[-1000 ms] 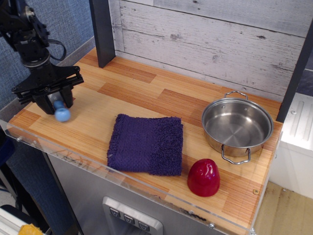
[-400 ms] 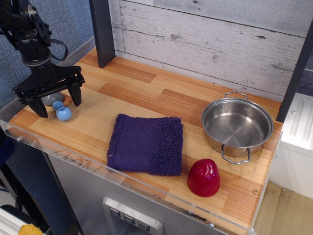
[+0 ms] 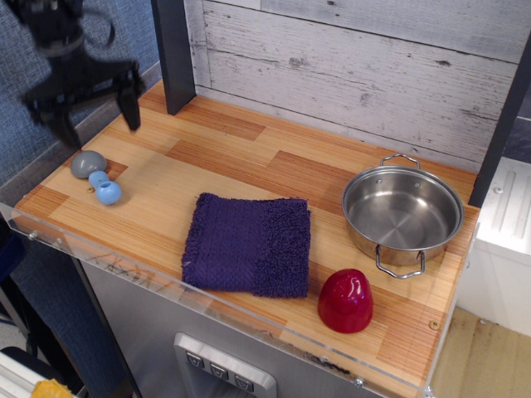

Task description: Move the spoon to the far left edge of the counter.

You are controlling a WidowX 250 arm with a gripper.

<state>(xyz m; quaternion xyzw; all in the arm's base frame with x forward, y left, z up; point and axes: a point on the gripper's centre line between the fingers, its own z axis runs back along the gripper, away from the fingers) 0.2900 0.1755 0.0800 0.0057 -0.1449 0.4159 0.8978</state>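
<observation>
At the far left, a black robot gripper [image 3: 90, 104] hangs in the air above the tabletop [image 3: 249, 162], blurred as though moving. Its two fingers [image 3: 130, 104] are spread wide apart and hold nothing.

Below it, the spoon [image 3: 96, 177] lies flat on the wood close to the left edge, well clear of the fingers. Its round grey bowl points toward the back left and its short, knobby light-blue handle points toward the front. Judging by where it lies, the spoon appears to be at its goal and the task looks essentially done, with the arm free to pull away.

Moving right, a dark purple towel [image 3: 248, 244] lies folded flat near the front middle. Further right, toward the back, an empty steel pot [image 3: 402, 215] with two loop handles stands upright. In front of the pot, near the front edge, sits a red dome-shaped object [image 3: 345, 300]. None of these touch each other or the spoon.

The tabletop is a butcher-block surface of light and orange-brown planks, with a clear acrylic rim [image 3: 207, 298] along the front. Behind it is a wall of weathered grey-white boards [image 3: 357, 66], with a dark upright post [image 3: 173, 54] at the back left and another at the far right. A blue-grey panel stands beside the left edge.
</observation>
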